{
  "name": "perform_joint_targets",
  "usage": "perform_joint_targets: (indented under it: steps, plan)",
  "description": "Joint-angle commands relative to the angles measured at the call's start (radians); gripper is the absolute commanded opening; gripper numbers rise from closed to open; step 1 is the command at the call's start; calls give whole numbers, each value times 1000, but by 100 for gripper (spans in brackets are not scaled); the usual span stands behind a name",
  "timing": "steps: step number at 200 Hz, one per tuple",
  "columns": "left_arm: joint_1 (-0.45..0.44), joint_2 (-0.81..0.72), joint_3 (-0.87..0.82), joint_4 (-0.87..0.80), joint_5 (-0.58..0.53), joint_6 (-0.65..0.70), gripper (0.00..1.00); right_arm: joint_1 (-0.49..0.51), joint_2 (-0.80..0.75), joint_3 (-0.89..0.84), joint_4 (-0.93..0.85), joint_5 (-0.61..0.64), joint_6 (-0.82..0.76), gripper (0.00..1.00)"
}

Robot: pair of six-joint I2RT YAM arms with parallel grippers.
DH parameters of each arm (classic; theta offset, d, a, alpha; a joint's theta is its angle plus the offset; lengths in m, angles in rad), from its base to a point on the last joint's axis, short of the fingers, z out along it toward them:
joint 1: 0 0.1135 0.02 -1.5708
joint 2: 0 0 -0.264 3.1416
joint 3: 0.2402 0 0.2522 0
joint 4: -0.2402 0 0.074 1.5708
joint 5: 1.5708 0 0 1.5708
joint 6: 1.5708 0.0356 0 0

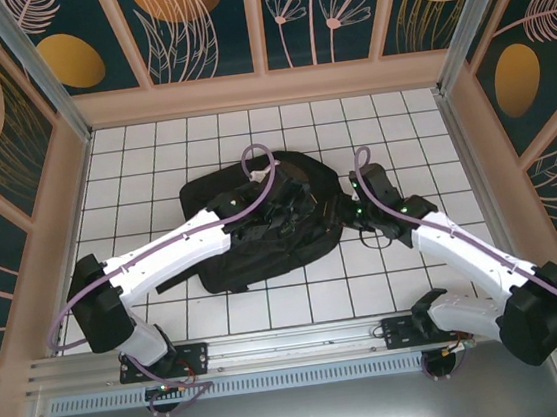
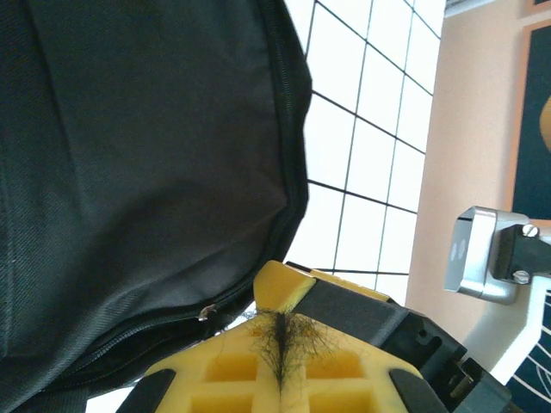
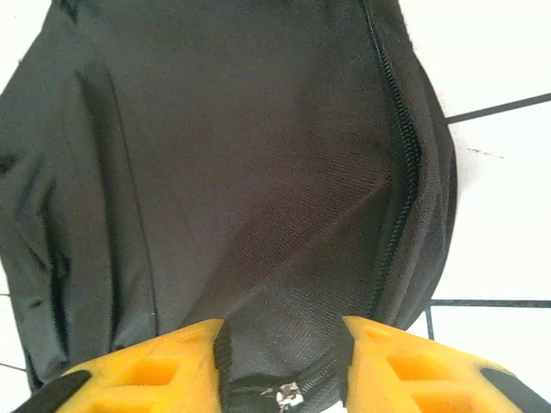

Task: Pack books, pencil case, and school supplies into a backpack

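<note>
**Two grippers, one black backpack**

The backpack (image 1: 264, 255) lies in the middle of the white tiled table (image 1: 201, 142), a soft dark heap. Both arms reach in over it from the near edge. Seen from above, the left gripper (image 1: 276, 207) sits on top of the bag, close to its middle. The right gripper (image 1: 362, 211) is at the bag's right-hand edge.

Up close in the left wrist view, the left gripper's yellow fingers (image 2: 232, 374) are pressed tight together, with no gap along the line where they meet. A tuft of black threads (image 2: 297, 342) is pinched in that line and fans out to either side. I cannot tell whether the threads belong to the bag. The bag's fabric fills the space above and to the left of the fingertips, and its zipped edge curves down beside them. A small zip pull (image 2: 207, 311) sits just left of the fingertips.

In the right wrist view, that gripper's fingers (image 3: 405, 370) stand well apart. The backpack shows beyond the gap between them, but the gap itself is empty, so they are not clamped on the bag. A silver zip slider (image 3: 288, 396) shows low in that gap, beyond the two fingers. From there the zip track (image 3: 400, 155) climbs the bag's right side.
</note>
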Motion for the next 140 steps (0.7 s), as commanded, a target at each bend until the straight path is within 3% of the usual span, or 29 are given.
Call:
perform_joint_targets:
  steps: [1, 30, 53, 67, 140]
  plan:
    - [1, -26, 26, 39, 16, 43, 0, -62, -61, 16, 61, -118, -9, 49]
    - [1, -25, 5, 63, 24, 42, 0, -60, -163, -76, 192, -68, -199, 48]
    - [2, -26, 17, 62, 3, 51, 0, -5, -363, -259, 436, -92, -379, 46]
    - [2, -25, 26, 59, 0, 52, 0, 42, -426, -318, 484, -59, -464, 45]
    - [7, -21, 27, 71, 5, 51, 0, 193, -359, -357, 490, 77, -591, 51]
